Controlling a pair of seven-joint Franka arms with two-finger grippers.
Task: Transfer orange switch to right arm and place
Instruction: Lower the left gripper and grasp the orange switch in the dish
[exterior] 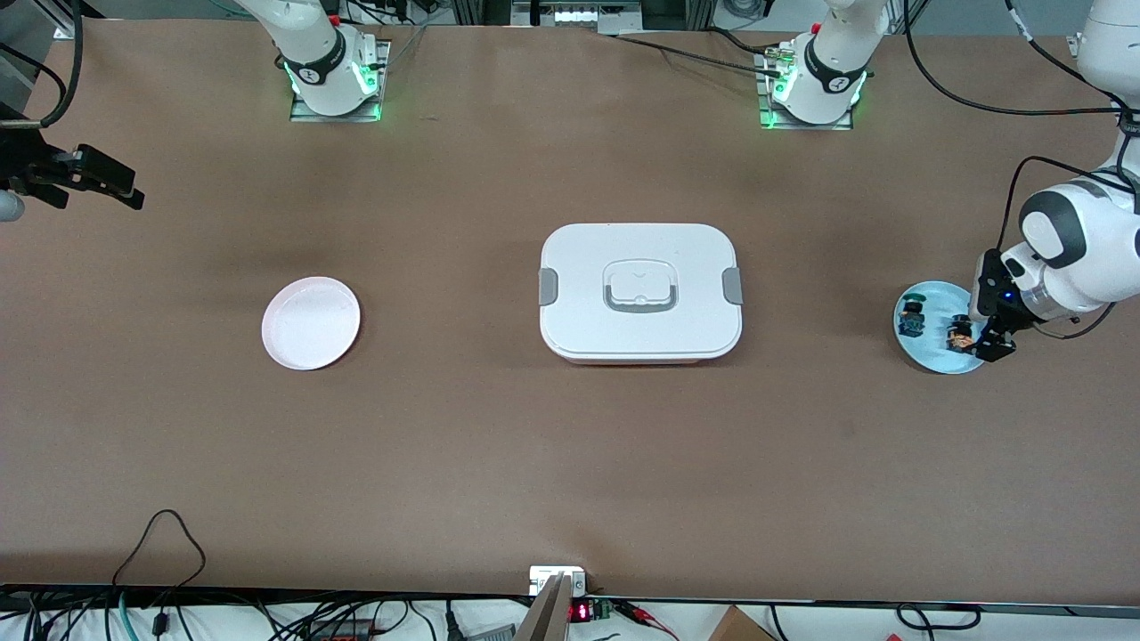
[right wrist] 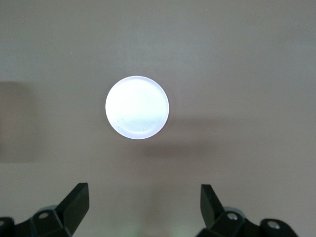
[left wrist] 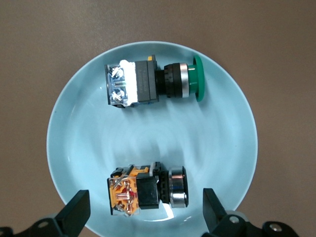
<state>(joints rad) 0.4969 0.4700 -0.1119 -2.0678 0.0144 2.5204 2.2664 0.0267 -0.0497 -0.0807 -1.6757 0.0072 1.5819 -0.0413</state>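
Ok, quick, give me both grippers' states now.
Left gripper: open, over the blue plate, straddling the orange switch, not gripping.
Right gripper: open, empty, waiting.

My two arms were white with dark grey joints. Each base had a black ring and glowed green on a metal plate. Black cables hung by the left arm (exterior: 1082,258), and a small blue light shone at its wrist. Both grippers had black pointed fingers (left wrist: 76,210).
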